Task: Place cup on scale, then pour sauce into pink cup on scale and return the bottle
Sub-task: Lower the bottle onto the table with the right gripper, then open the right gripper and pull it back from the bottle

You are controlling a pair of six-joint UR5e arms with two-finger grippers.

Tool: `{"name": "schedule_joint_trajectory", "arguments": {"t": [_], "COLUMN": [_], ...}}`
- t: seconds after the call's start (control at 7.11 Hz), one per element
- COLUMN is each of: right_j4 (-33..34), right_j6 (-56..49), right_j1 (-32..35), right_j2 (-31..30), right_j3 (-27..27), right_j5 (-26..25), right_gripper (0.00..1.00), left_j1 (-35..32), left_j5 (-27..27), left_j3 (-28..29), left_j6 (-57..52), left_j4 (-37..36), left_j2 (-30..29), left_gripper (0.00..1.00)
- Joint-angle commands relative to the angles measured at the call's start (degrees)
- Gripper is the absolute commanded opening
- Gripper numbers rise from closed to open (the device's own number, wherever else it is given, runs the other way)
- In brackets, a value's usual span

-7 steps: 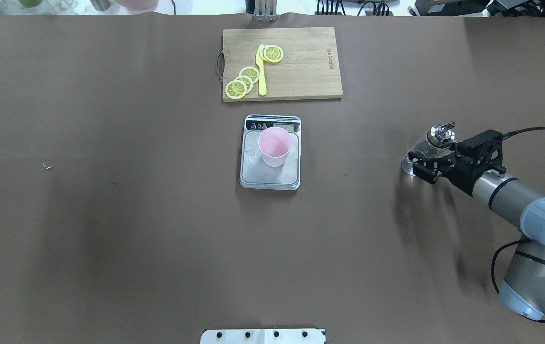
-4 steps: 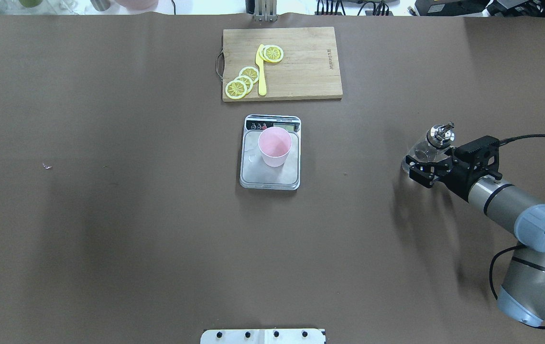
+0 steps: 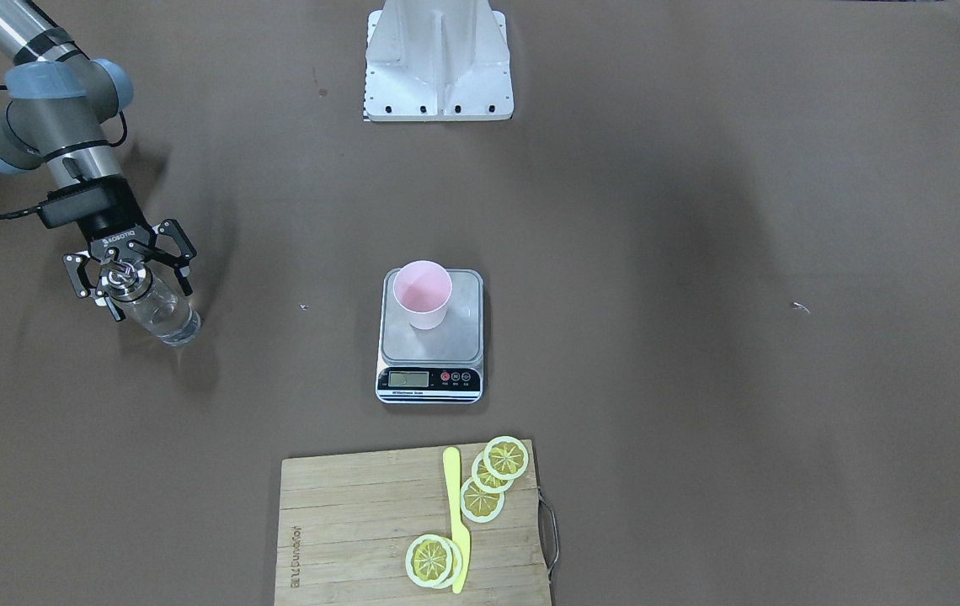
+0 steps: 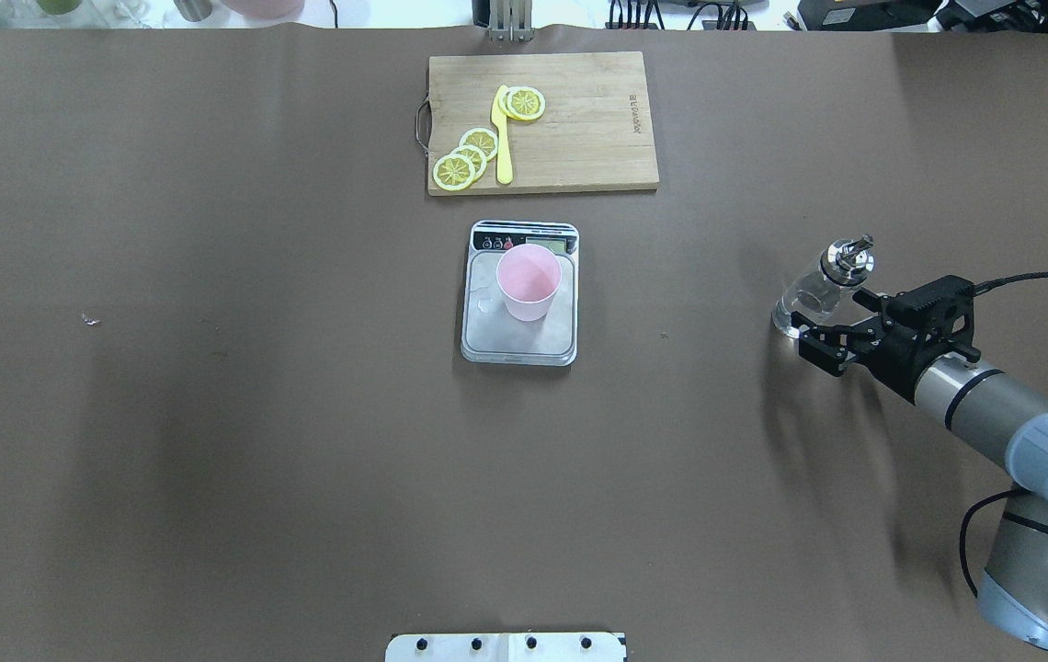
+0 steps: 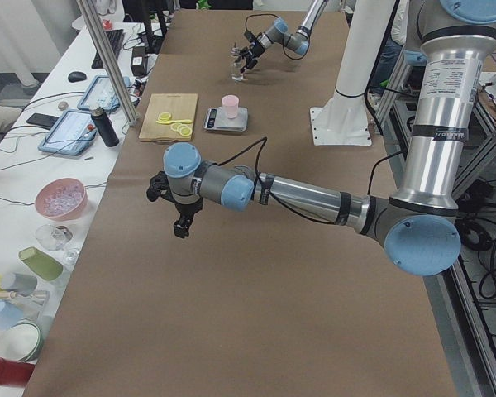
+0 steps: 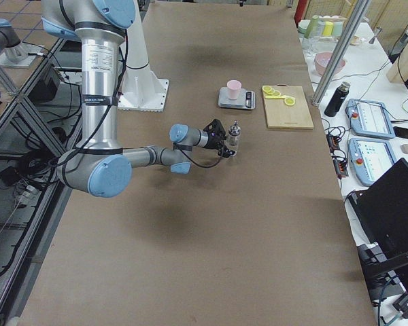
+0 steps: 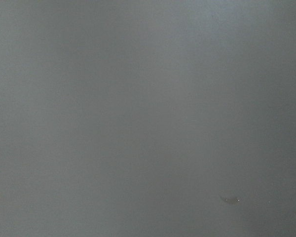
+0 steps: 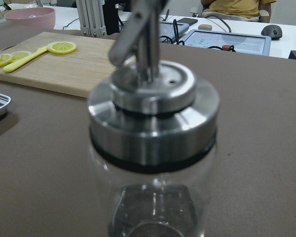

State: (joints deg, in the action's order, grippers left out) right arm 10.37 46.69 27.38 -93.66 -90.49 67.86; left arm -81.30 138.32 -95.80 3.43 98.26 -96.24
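The pink cup [image 4: 529, 280] stands upright on the silver scale [image 4: 518, 346] at the table's middle; both also show in the front view, cup [image 3: 422, 293] on scale [image 3: 465, 330]. The clear glass bottle [image 4: 816, 291] with clear sauce and a metal pourer cap stands upright on the table at the right. My right gripper [image 4: 829, 329] is open just beside it on the robot's side, holding nothing; in the front view the right gripper [image 3: 130, 268] has its fingers spread wide by the bottle [image 3: 167, 321]. The cap fills the right wrist view [image 8: 153, 113]. My left gripper [image 5: 179, 217] hovers over bare table far left; it is open.
A wooden cutting board [image 4: 579, 138] with lemon slices and a yellow knife [image 4: 503, 138] lies beyond the scale. The white robot base plate [image 4: 506, 646] is at the near edge. The left wrist view shows only brown table cover with a small speck [image 7: 230, 199].
My right gripper has drawn back from the bottle toward the robot's side, staying open. The bottle stands where it was. Cup and scale have not moved.
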Motion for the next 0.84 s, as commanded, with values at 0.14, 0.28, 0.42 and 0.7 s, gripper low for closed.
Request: {"name": "schedule_joint_trajectory", "arguments": {"t": [0.14, 0.28, 0.42, 0.7], "right_j4": [-0.1, -1.5, -3.3, -8.2], "right_j6": [0.2, 0.2, 0.1, 0.2], "right_j1": [-3.5, -4.2, -4.1, -3.9], "right_j2": [-3.0, -5.5, -9.1, -14.6], "right_j3": [-1.3, -1.9, -2.9, -3.6], "right_j5": [-3.6, -3.5, -3.0, -3.2], "right_gripper": [0.99, 0.99, 0.99, 0.99], "left_j1": [0.0, 0.0, 0.0, 0.0], "left_j5": [0.0, -0.1, -0.1, -0.1], "left_j3": [0.0, 0.0, 0.0, 0.0], "left_j6": [0.0, 0.0, 0.0, 0.0], "left_j4": [0.0, 0.0, -0.1, 0.0], "left_j2": [0.0, -0.1, -0.2, -0.2], "left_gripper": [1.00, 1.00, 1.00, 1.00]}}
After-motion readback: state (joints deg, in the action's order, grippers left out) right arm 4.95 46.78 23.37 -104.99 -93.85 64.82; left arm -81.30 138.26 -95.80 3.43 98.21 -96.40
